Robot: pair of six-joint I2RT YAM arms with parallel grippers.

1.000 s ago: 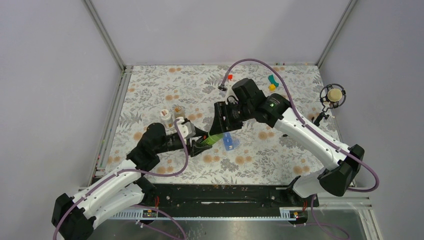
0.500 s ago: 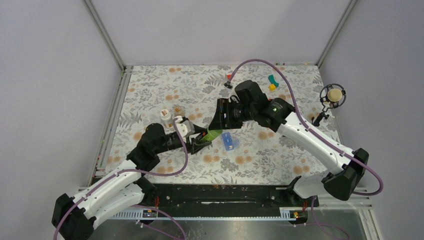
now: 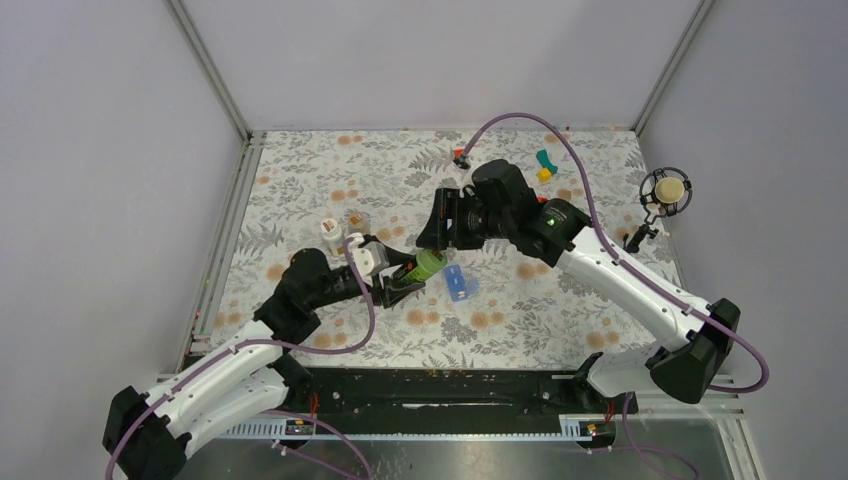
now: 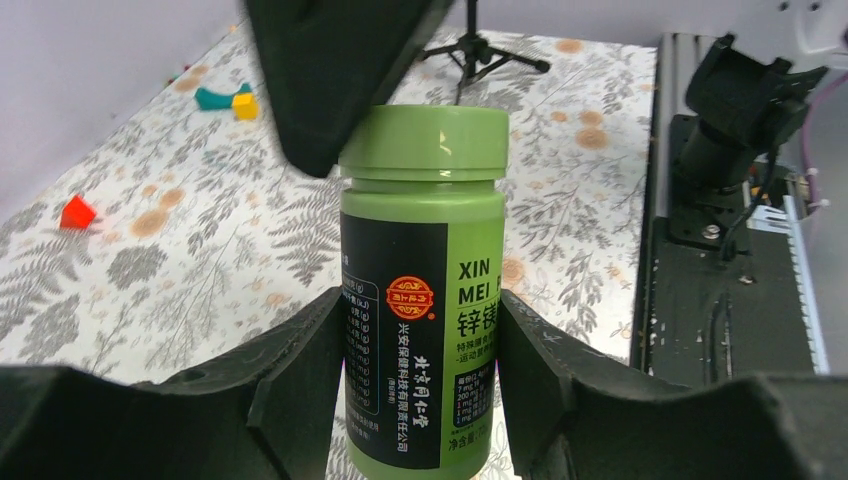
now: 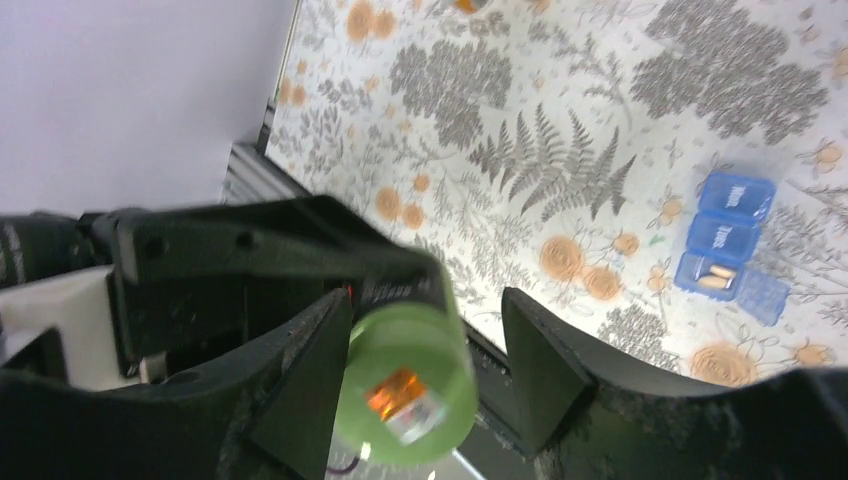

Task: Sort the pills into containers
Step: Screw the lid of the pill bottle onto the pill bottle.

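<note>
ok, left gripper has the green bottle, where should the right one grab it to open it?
Take the cap, end-on along the green bottle's axis, fingers on opposite sides of its round rim. The left gripper clamps the labelled body, leaving only the cap end free, and it points toward the right gripper, whose open jaws stand either side of it.

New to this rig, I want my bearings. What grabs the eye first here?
A green bottle is clamped mid-table by the left gripper. The right gripper holds its jaws open around the cap, and a blue pill box lies on the flowered table just right of the bottle.
</note>
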